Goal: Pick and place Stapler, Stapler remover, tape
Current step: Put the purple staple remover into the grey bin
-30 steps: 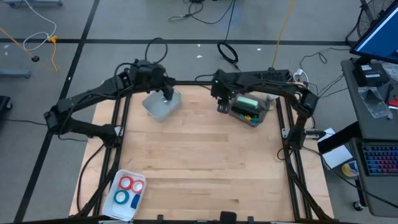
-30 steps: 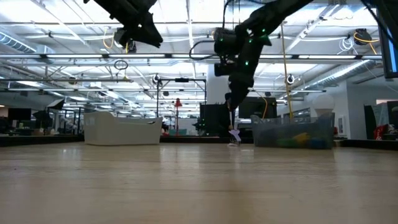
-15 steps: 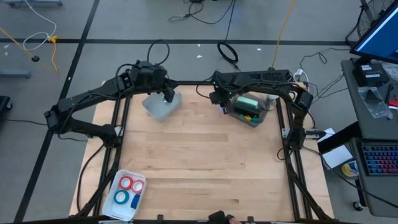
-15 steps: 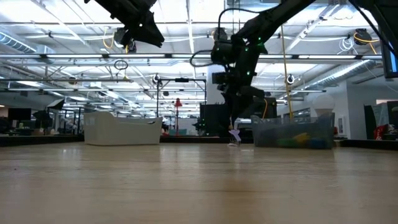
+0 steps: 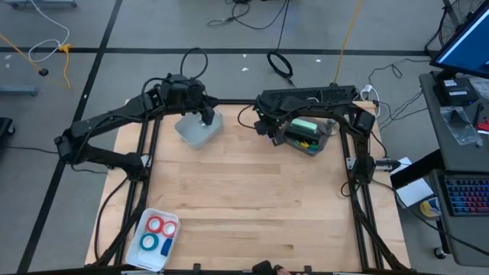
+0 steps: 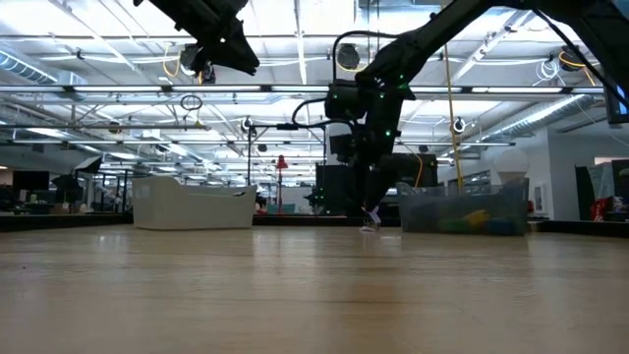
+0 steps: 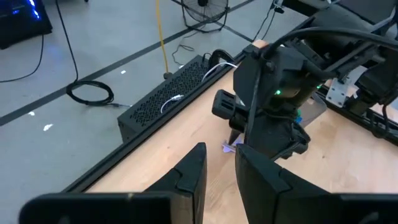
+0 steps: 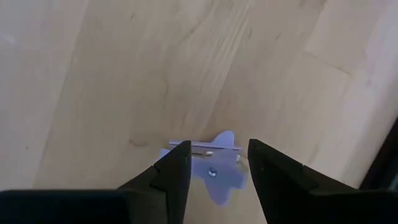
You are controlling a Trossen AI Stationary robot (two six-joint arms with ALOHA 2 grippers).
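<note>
A small purple staple remover (image 8: 211,167) lies flat on the wooden table near its far edge, just left of a clear bin (image 5: 307,134); it also shows in the low view (image 6: 371,224). My right gripper (image 8: 219,146) hangs over it, pointing steeply down and open, one finger on each side of the remover, apart from it. My left gripper (image 5: 206,118) waits over a white bin (image 5: 197,131), its fingers (image 7: 194,171) a narrow gap apart with nothing between them. Red and blue tape rolls (image 5: 157,226) lie in a white tray (image 5: 145,252) at the near left. I cannot pick out the stapler.
The clear bin holds green and yellow things (image 5: 302,128). A black frame rail (image 5: 229,104) runs along the table's far edge, with a black box (image 7: 168,102) on the floor beyond it. The wide middle of the tabletop (image 5: 244,191) is bare wood.
My right gripper has come down toward the staple remover and rolled about its own pointing line. Its fingers have kept the same gap. The remover has not moved.
</note>
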